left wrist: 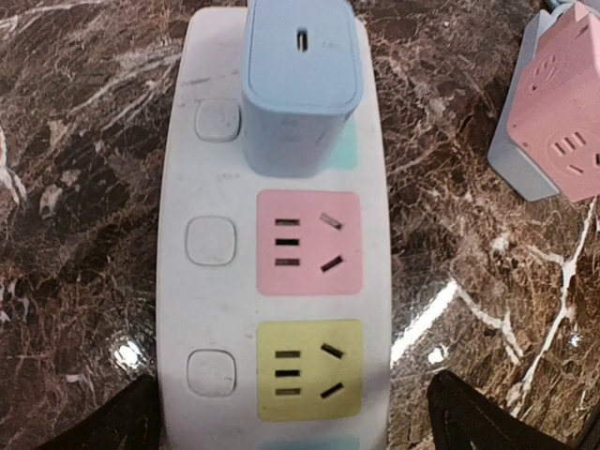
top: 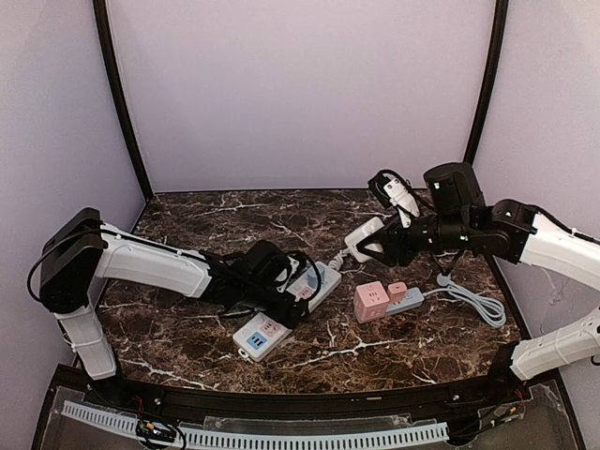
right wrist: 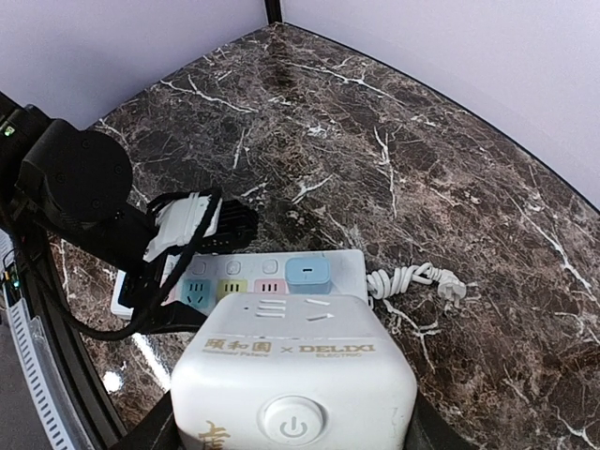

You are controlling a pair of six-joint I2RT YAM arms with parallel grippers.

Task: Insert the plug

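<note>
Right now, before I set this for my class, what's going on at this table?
The right gripper holds a white cube socket in the air near the white power strip. The left gripper hangs open low over that strip, a finger on each side. A blue adapter sits in one socket; the pink socket and yellow socket are free. The cube is not yet plugged in.

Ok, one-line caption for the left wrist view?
Left pincer open over white power strip: blue adapter plugged in, pink socket and yellow socket free.
</note>
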